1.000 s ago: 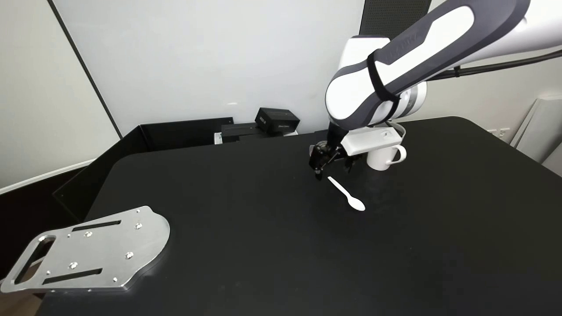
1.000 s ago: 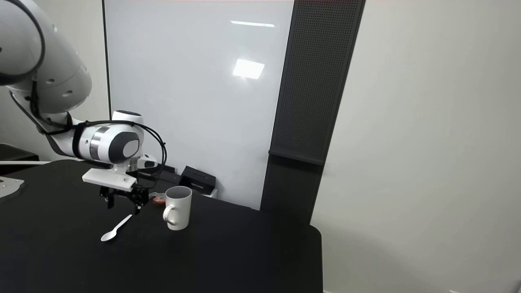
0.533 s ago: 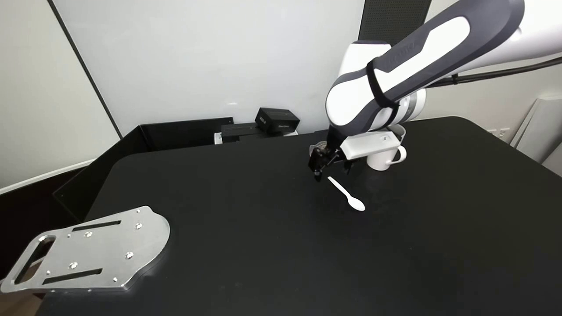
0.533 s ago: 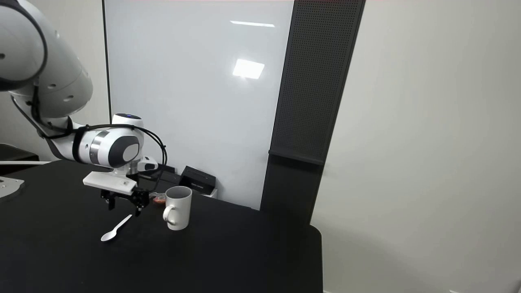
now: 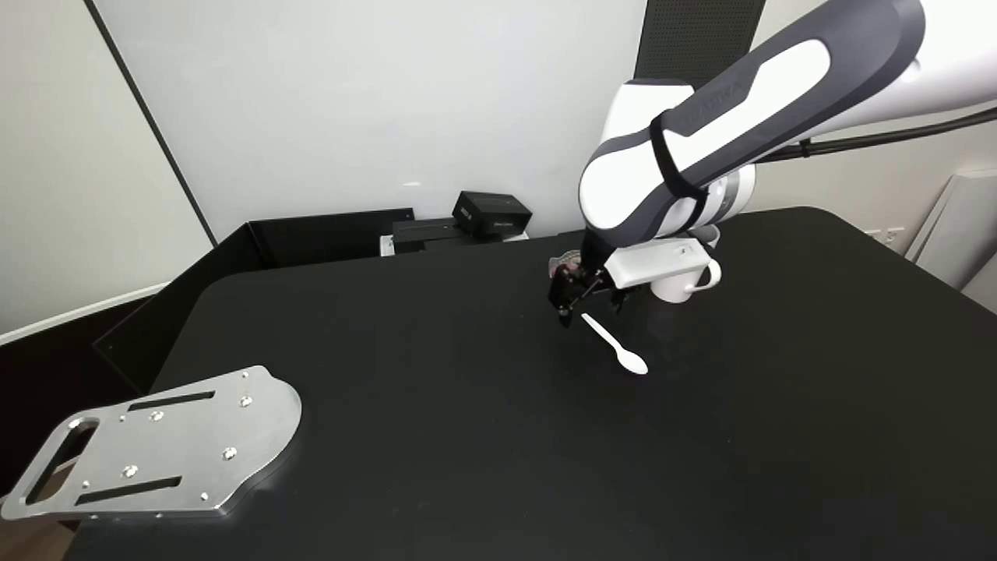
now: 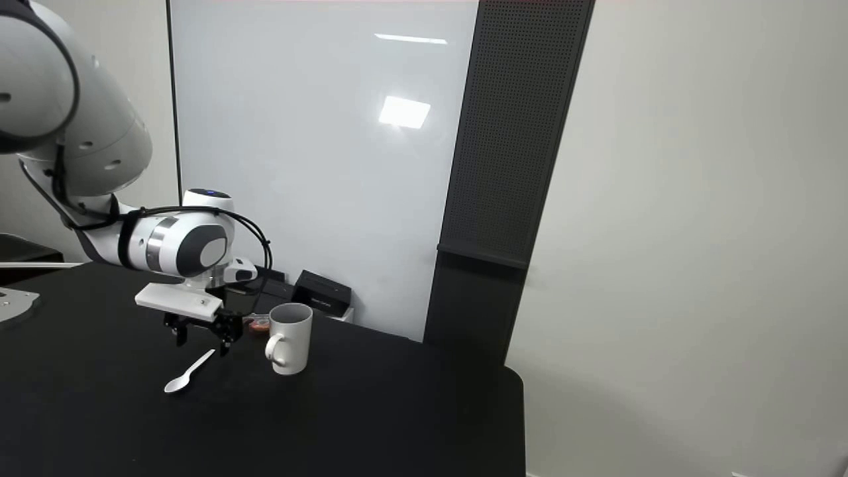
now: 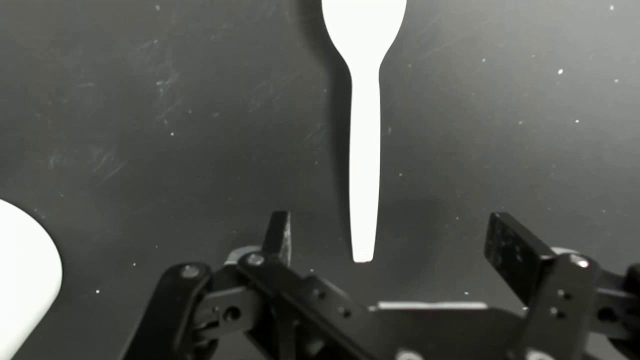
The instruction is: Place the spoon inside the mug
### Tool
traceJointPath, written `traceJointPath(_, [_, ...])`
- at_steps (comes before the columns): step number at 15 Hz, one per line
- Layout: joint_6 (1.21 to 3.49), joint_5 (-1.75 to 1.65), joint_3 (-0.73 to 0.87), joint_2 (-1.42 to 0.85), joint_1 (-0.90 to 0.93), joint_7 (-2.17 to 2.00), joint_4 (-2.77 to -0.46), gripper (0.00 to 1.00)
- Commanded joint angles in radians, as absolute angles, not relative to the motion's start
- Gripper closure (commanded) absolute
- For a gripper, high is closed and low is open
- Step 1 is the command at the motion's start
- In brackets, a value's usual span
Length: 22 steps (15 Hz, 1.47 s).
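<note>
The white spoon (image 5: 621,352) lies flat on the black table in both exterior views (image 6: 188,373). In the wrist view the spoon (image 7: 365,130) has its bowl at the top edge and its handle end between the finger pads, touching neither. My gripper (image 7: 390,235) is open and empty. The handle is nearer the left finger. In both exterior views the gripper (image 5: 591,312) hovers low over the handle end (image 6: 203,344). The white mug (image 6: 290,341) stands upright beside the gripper, partly hidden by it in an exterior view (image 5: 674,288). Its white side (image 7: 25,280) shows at the wrist view's left edge.
A small red-and-clear object (image 6: 260,324) lies behind the gripper, near the mug. Black boxes (image 5: 492,214) stand beyond the table's far edge. A silver metal plate (image 5: 187,436) lies at the table's side, away from the arm. A whiteboard stands behind.
The arm and gripper have lowered slightly toward the table and the spoon handle. The fingers stay open. The spoon and the mug have not moved.
</note>
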<state>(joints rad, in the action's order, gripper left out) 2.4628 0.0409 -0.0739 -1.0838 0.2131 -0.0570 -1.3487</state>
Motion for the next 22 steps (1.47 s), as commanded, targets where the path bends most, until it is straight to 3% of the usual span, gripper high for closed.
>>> traceJointPath(1, [2.459, 0.043, -0.083, -1.116, 0.203, -0.070, -1.307, 0.00])
traceJointPath(3, [2.460, 0.042, -0.082, -1.123, 0.204, -0.071, -1.303, 0.02])
traceJointPath(4, [2.466, 0.041, -0.079, -1.125, 0.206, -0.073, -1.305, 0.27])
traceJointPath(6, [2.469, 0.040, -0.078, -1.127, 0.206, -0.076, -1.304, 0.32])
traceJointPath(16, [2.471, 0.053, -0.074, -1.110, 0.180, -0.082, -1.307, 0.99])
traceJointPath(22, [2.454, 0.067, -0.071, -1.093, 0.158, -0.087, -1.301, 0.97])
